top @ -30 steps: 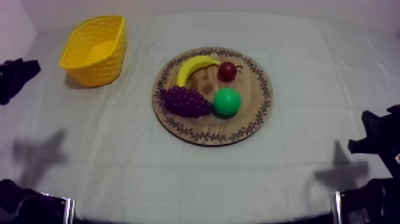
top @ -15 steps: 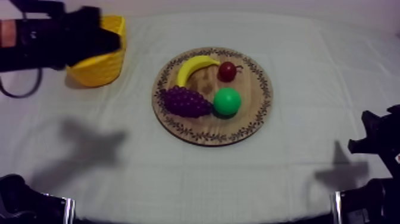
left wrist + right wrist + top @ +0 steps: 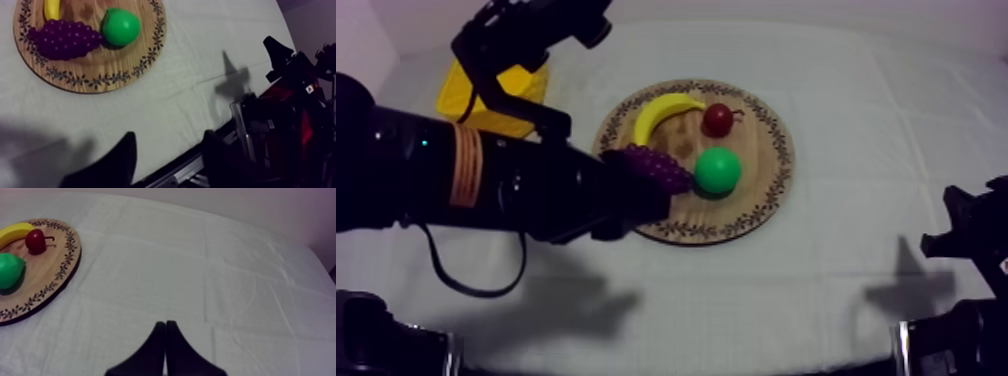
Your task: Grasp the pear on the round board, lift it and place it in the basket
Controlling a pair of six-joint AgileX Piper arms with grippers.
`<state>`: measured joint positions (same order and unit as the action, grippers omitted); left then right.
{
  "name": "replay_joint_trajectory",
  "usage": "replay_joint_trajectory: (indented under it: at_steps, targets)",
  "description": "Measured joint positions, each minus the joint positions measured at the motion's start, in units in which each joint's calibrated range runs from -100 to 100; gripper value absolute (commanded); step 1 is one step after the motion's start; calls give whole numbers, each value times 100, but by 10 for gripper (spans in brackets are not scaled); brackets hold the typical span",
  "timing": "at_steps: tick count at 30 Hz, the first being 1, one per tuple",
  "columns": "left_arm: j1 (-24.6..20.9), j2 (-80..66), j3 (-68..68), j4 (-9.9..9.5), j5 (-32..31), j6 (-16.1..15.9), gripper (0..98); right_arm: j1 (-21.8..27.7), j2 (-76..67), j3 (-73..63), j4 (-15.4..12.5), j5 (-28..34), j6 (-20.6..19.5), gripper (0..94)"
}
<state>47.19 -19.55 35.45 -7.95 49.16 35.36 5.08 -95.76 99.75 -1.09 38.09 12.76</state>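
The green pear (image 3: 717,170) lies on the round wooden board (image 3: 766,200), right of the purple grapes (image 3: 661,168). My left arm (image 3: 536,180) stretches in from the left, and its end hangs over the board's left rim by the grapes. In the left wrist view my left gripper (image 3: 169,134) stands open over bare cloth, nothing between its fingers, with the pear (image 3: 120,26) and board (image 3: 100,80) some way ahead. My right gripper (image 3: 165,333) is shut on nothing and rests at the table's right edge (image 3: 966,235), far from the pear (image 3: 10,270). The arm hides most of the yellow basket (image 3: 454,95).
A banana (image 3: 666,108) and a small red fruit (image 3: 717,119) lie on the board's far half. The right arm's base (image 3: 295,125) stands at the table's edge. Bare cloth stretches right of the board (image 3: 50,283).
My left arm has swung in from the left edge, past the basket, to the board's left rim. Its fingers have parted. The right arm and the fruit have not moved.
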Motion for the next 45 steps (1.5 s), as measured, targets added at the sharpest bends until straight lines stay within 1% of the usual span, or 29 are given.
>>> replay_joint_trajectory:
  at_steps: [4,9,12,16,20,26,33,36,45]
  targets:
    - [142,7,24,-176,10,277,745,0,0,0,0,0,0,3]
    - [237,16,101,-354,47,552,776,0,0,0,0,0,0,3]
    - [233,56,161,-389,35,643,776,0,0,0,0,0,0,3]
    - [166,133,220,-394,-72,653,773,0,0,0,0,0,0,3]
    - [48,287,192,-300,-219,568,771,0,0,0,0,0,0,3]
    - [-168,786,-202,-98,-303,264,771,0,0,0,0,-7,0,3]
    - [-342,1769,-1153,92,105,-61,773,0,0,0,0,-1,-1,3]
    - [-456,2342,-1687,213,294,-208,777,0,0,0,0,-1,-1,3]
    - [-869,4225,-3445,542,1304,-659,777,0,0,0,0,-8,-1,3]
